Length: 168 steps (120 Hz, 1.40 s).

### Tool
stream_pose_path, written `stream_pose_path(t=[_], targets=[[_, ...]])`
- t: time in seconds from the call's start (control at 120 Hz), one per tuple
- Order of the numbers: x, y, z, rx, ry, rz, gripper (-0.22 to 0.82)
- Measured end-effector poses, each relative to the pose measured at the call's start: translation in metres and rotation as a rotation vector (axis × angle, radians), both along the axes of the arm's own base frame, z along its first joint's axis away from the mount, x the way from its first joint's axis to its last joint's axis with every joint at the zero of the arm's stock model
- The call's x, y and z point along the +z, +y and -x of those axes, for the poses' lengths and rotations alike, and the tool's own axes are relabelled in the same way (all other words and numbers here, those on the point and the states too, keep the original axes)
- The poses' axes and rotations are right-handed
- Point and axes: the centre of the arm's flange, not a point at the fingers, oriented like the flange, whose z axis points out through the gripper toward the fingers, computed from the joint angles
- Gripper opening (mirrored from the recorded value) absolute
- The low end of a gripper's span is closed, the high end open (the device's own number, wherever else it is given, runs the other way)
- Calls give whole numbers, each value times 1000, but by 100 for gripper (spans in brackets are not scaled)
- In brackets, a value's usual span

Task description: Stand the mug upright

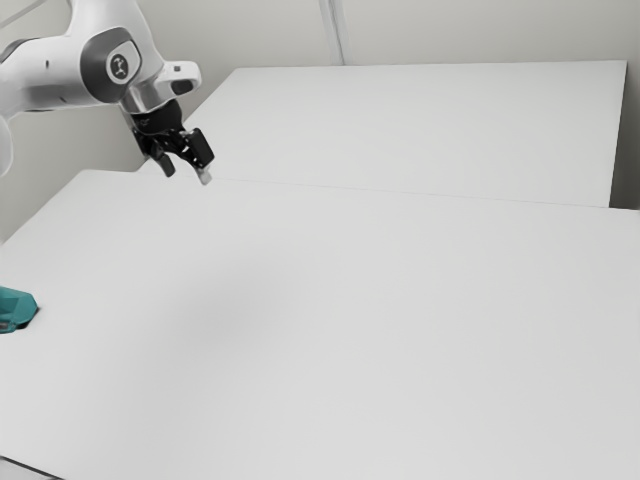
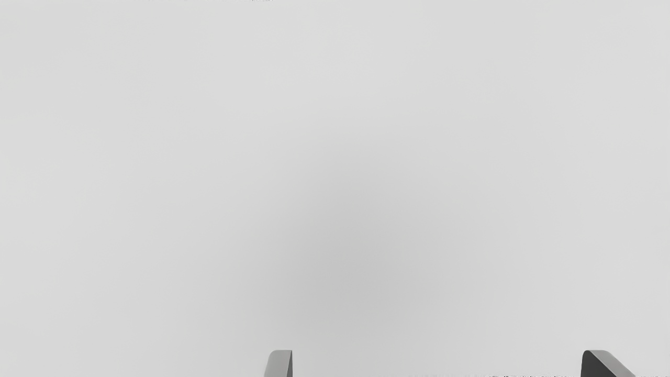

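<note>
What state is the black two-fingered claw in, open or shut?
The gripper is open: in the wrist view, its two grey tips stand wide apart, with nothing held between them.

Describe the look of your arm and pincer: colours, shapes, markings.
My arm is glossy white with thick, rounded sections. A dark grey cap on it carries a pale disc with a black emblem. The pincer is black and angular, with two fingers; its fingertips are light grey with darker inner faces and rounded corners.
</note>
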Motion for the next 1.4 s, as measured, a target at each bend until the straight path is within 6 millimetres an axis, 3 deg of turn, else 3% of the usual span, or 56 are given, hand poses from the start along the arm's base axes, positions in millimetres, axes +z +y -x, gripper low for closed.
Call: stream_pose_path(t=[0.167,0.292,0.333,0.45,0.542,0.717,0.867,0.925,1.042,1.117,1.183,1.292,1.4], targets=[[0,4,7,-18,0,9,60],[-39,29,48,15,20,34,60],[-52,61,61,73,19,38,60],[-67,197,113,342,-33,73,60],[-87,268,155,492,-106,167,60],[-128,350,205,588,-266,339,60],[-148,405,251,517,-358,418,60],[-158,434,259,469,-390,435,60],[-173,458,269,332,-462,483,60],[-177,464,268,229,-506,492,60],[-182,472,278,157,-532,487,60],[-193,490,315,101,-564,464,60],[-218,511,346,68,-602,455,60]])
